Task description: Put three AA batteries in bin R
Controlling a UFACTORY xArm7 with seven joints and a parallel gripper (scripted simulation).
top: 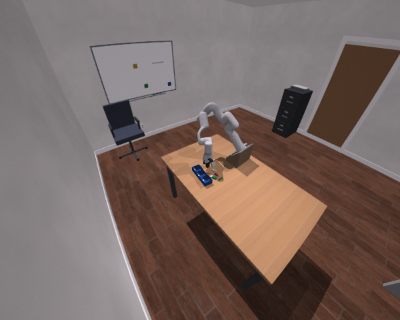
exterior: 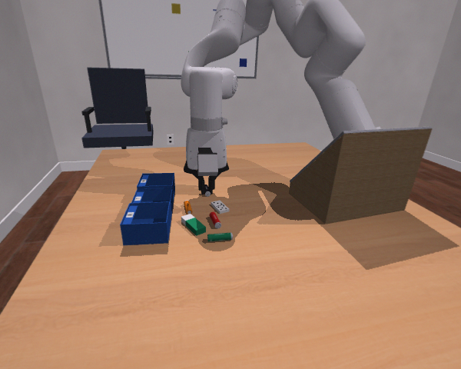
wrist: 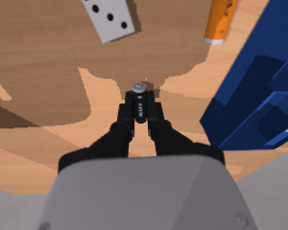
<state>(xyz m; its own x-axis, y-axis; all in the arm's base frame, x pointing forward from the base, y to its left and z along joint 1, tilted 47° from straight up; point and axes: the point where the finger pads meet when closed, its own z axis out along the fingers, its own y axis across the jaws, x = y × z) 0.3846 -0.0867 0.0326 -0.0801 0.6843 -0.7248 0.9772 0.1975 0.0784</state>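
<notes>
My gripper (wrist: pixel 140 101) (exterior: pixel 207 192) (top: pixel 208 163) is shut on a black AA battery (wrist: pixel 139 103) (exterior: pixel 207 193), down at the table top. The battery lies between the fingertips with its silver cap pointing away from the wrist. An orange AA battery (exterior: pixel 187 206) (wrist: pixel 220 21), a red one (exterior: pixel 214 219) and a green one (exterior: pixel 220 237) lie on the table in front of the gripper. Three blue bins (exterior: pixel 147 222) (exterior: pixel 154 194) (exterior: pixel 157 180) (top: pixel 201 175) stand in a row to the left; their labels are too small to read. A blue bin wall (wrist: pixel 252 96) is close on the right in the wrist view.
A grey domino (exterior: pixel 220 206) (wrist: pixel 109 18) and a green-and-white block (exterior: pixel 194 224) lie among the batteries. A slanted wooden board (exterior: pixel 362 171) (top: pixel 241 155) stands to the right, in front of the arm's base. The wooden table (exterior: pixel 230 301) stretches wide toward the camera.
</notes>
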